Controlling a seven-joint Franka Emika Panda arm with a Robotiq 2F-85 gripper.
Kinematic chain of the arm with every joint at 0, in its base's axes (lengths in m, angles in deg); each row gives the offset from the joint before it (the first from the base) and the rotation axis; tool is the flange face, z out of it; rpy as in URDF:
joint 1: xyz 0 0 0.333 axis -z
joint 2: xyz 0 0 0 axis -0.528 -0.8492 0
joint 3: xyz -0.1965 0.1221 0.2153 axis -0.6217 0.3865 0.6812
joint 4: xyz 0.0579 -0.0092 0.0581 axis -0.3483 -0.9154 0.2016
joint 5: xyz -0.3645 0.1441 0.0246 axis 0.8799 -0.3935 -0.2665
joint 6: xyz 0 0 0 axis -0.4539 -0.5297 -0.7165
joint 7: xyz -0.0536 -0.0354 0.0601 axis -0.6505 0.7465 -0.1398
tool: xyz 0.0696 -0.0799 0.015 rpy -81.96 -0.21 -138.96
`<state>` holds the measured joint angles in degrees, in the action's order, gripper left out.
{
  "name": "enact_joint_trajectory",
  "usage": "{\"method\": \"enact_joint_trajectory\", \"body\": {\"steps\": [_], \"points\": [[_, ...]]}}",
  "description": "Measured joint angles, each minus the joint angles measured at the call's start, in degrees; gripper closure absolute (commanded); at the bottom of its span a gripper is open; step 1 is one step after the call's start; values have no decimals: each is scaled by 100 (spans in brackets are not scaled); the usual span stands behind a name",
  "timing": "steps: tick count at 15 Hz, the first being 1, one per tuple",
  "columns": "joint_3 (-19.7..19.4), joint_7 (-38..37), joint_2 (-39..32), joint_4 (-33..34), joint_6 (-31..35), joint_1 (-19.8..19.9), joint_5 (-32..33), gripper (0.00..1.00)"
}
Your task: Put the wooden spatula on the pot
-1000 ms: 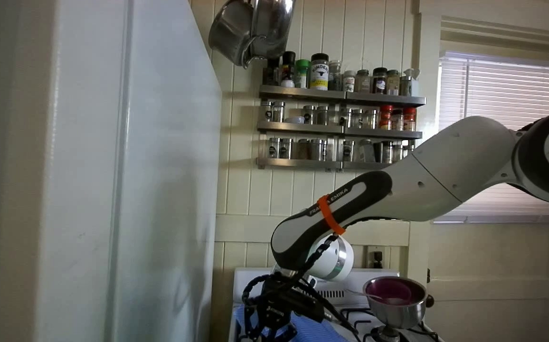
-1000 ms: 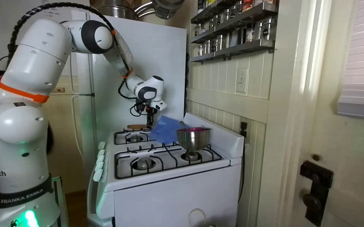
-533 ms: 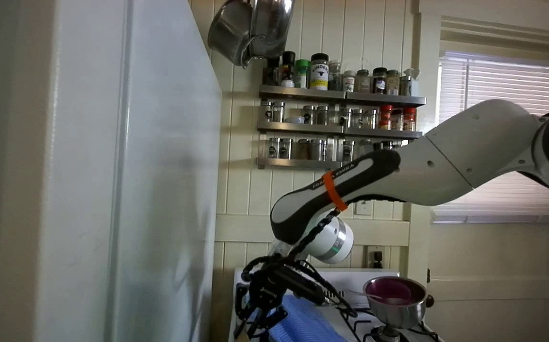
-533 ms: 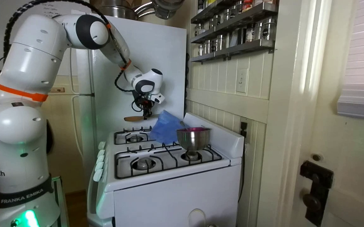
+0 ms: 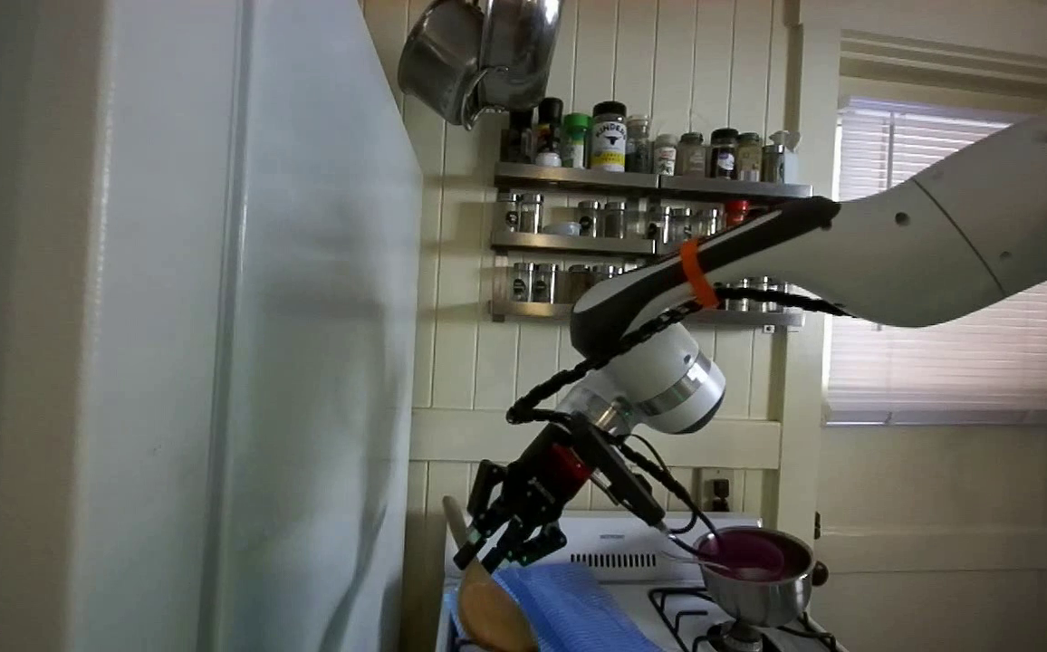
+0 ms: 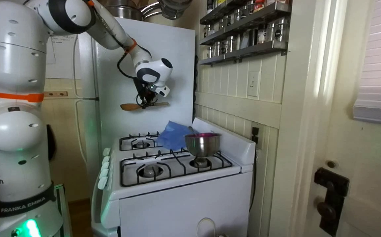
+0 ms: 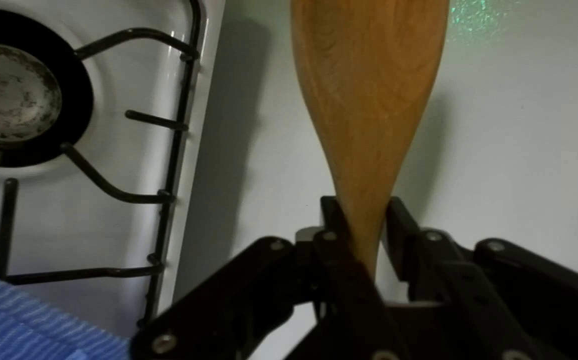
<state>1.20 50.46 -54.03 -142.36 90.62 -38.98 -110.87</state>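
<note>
The wooden spatula shows in both exterior views, with its tan blade [image 5: 494, 618] [image 6: 130, 107] out on one side of my gripper [image 5: 480, 554] [image 6: 145, 106] and its handle out on the other. In the wrist view, the blade [image 7: 369, 75] points away from my gripper [image 7: 361, 215], whose fingers are closed on the narrow neck. The spatula is in the air above the stove's far end, beside the fridge. The maroon pot [image 5: 745, 554] [image 6: 207, 135] shows as a round dark red thing inside a shiny silver pot [image 5: 759, 599] [image 6: 202, 147]; its lower part is hidden.
The silver pot stands on a back burner of the white stove [image 6: 184, 204]. A thin utensil handle sticks out of it. A blue cloth [image 5: 582, 611] [image 6: 172, 135] lies beside it on the stove. The fridge [image 6: 151, 72] stands behind the arm. Spice shelves [image 5: 578, 311] hang on the wall.
My gripper has risen with the spatula from just above the far burners to well above the stove, and has tilted. The pot and the blue cloth have not moved.
</note>
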Motion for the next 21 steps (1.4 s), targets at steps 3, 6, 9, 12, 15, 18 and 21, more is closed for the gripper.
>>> {"method": "enact_joint_trajectory", "body": {"steps": [3, 6, 9, 12, 15, 18, 21], "points": [[-360, -289, 611, -637, 71, 0, 341, 94], [-657, -966, 1350, -1107, -105, 28, 1464, 94], [-787, -1849, 2185, -1035, -1148, 94, 2801, 94], [-794, -2474, 2708, -516, -2618, 113, 3738, 94], [-759, -2882, 2738, 169, -3765, 224, 4511, 94], [-805, -2979, 2674, 477, -4416, 477, 5305, 75], [-875, -2980, 2630, 478, -4486, 641, 5554, 94]]}}
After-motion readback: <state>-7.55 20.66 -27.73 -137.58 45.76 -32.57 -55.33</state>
